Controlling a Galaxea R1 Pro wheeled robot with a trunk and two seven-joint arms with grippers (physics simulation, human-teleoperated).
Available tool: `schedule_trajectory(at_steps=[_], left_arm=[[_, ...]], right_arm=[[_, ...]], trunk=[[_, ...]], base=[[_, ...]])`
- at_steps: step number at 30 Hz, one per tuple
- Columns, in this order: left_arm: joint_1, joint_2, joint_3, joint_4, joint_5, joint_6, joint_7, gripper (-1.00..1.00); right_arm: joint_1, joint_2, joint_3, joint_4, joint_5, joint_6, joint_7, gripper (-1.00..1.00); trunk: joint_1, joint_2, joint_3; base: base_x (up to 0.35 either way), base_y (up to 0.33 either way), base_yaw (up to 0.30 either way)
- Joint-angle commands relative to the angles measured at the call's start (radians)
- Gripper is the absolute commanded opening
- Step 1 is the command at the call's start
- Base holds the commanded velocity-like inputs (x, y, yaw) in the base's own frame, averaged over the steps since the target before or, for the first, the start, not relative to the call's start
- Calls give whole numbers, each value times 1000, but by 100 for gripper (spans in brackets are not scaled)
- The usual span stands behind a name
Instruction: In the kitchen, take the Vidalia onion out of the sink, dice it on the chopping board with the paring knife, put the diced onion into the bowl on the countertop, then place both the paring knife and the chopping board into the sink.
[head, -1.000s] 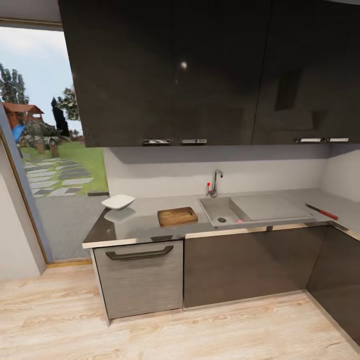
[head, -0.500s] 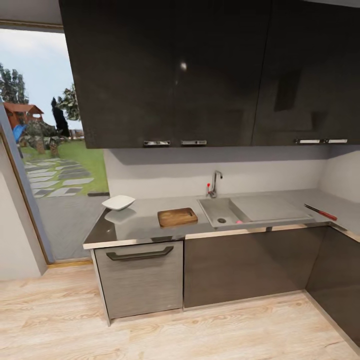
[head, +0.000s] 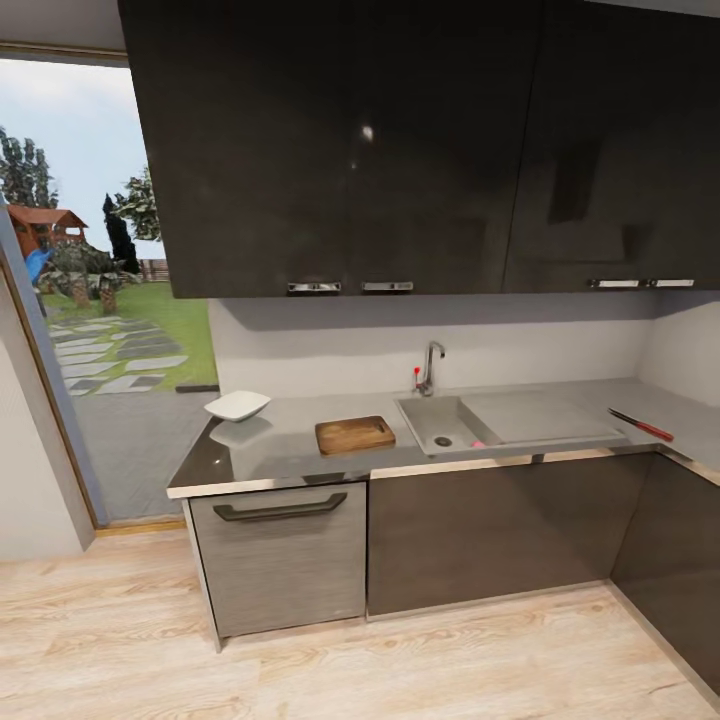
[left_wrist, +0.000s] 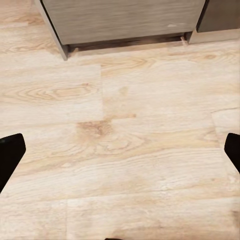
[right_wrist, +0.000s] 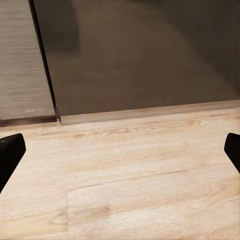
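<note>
Head view: chopping board (head: 355, 435) beside sink (head: 440, 425), unlabelled.

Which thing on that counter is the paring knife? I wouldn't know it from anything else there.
Find the steel sink with its bent tap in the countertop. Go past its flat drainboard toward the corner at the far right. The paring knife lies there alone: slim, dark-bladed with a red part, unlike the broad brown board and white bowl left of the sink.
</note>
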Motion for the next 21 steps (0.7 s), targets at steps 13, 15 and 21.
schedule_trajectory(at_steps=[13,15,21], left_arm=[[0,0,-5,1,-2,-3,8,100],[0,0,-4,1,-3,-3,8,100],[0,0,-8,0,-4,-4,6,100]], right_arm=[[0,0,-2,0,11,-1,-9,100],[0,-1,-2,0,11,-1,-8,100],[0,0,-2,0,11,-1,-9,100]], trunk=[[0,-1,0],[0,-1,0],[0,-1,0]], base=[[0,0,0],[0,0,0],[0,0,0]])
